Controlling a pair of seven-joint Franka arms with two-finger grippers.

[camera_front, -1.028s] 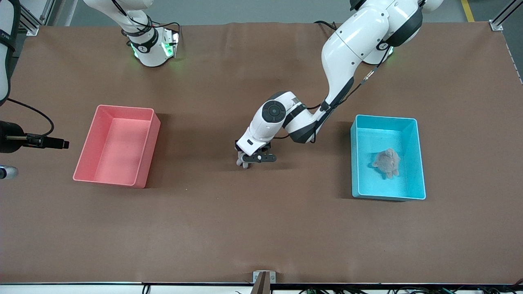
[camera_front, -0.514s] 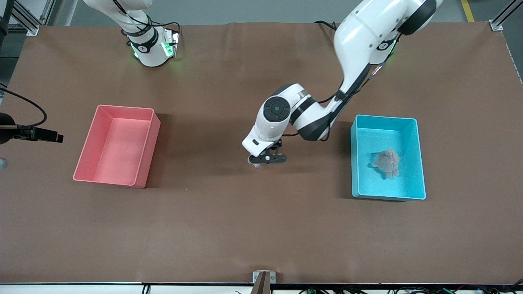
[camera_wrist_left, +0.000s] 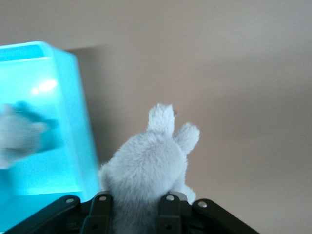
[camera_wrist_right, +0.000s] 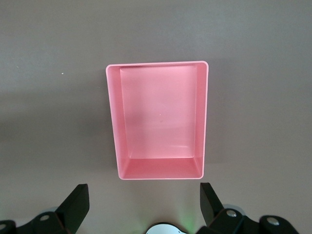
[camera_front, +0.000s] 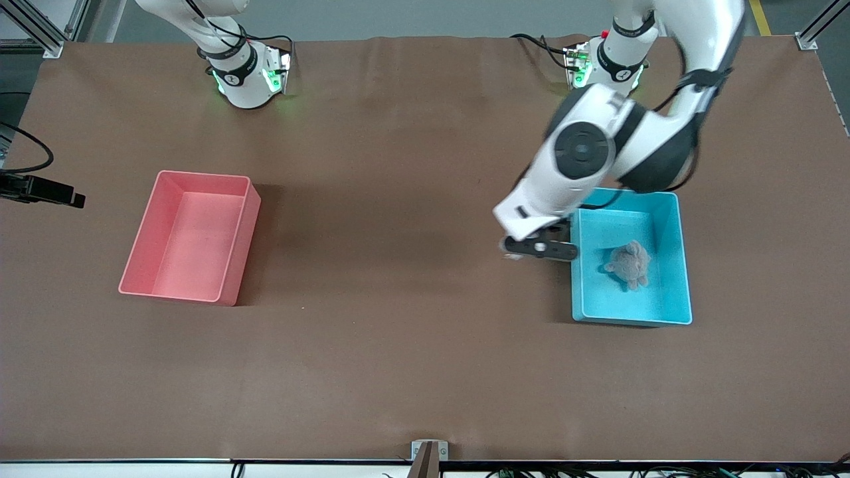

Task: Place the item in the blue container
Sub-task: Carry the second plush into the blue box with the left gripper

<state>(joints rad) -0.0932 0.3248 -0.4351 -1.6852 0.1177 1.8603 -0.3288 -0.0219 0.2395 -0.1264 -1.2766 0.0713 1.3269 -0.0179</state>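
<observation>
Over the brown table point(camera_front: 398, 372), just beside the wall of the blue container point(camera_front: 601, 299) that faces the right arm's end of the table, the left gripper point(camera_front: 539, 249) is held up in the air. Its fingers are pressed together on a grey plush toy point(camera_wrist_left: 146, 165), which is pinched by its body with the two ears pointing away from the wrist. The toy has not yet been brought over the rim; in the left wrist view the container wall is seen beside it, not beneath it. A second grey plush toy point(camera_front: 629, 264) is already lying inside the container.

Several failures can be foreseen. If the fingers were spread now, the toy would be dropped on the table outside the container. If the carry were made too low, the hanging plush could be caught on the rim and dragged out of the grip, or the light container could be pushed along the table or tipped. Because only soft pile is being squeezed, the toy could also be lost from the grip during a quick sideways move. A release close to the rim might leave it draped over the wall.

Above the table near the pink bin point(camera_wrist_right: 158, 112), the right gripper point(camera_wrist_right: 144, 202) is kept waiting with its fingers spread and nothing between them.
</observation>
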